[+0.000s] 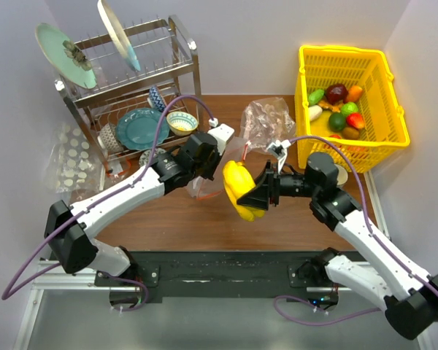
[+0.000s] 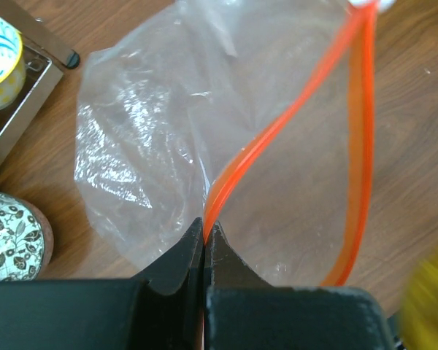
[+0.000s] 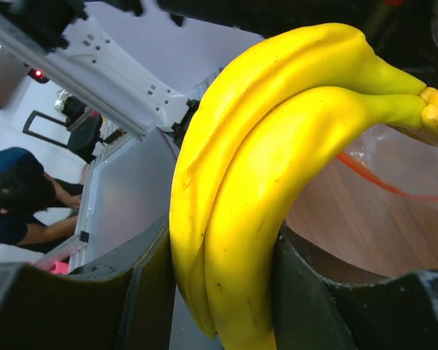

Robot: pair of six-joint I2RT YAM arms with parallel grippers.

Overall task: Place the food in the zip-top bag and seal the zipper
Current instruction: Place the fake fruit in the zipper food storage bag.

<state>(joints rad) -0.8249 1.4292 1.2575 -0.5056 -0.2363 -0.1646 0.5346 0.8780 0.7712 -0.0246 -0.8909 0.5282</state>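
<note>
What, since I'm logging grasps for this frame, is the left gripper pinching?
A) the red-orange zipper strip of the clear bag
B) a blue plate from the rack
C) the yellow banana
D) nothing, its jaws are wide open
A: in the left wrist view the left gripper is shut on the zipper of the zip-top bag, while the banana sits in the right gripper.

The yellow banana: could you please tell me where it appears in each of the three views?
Top external: the banana sits near the picture's centre.
Left wrist: only a yellow blur at the lower right edge.
Right wrist: it fills the middle.
Shared landmark: the zip-top bag right beside it.
</note>
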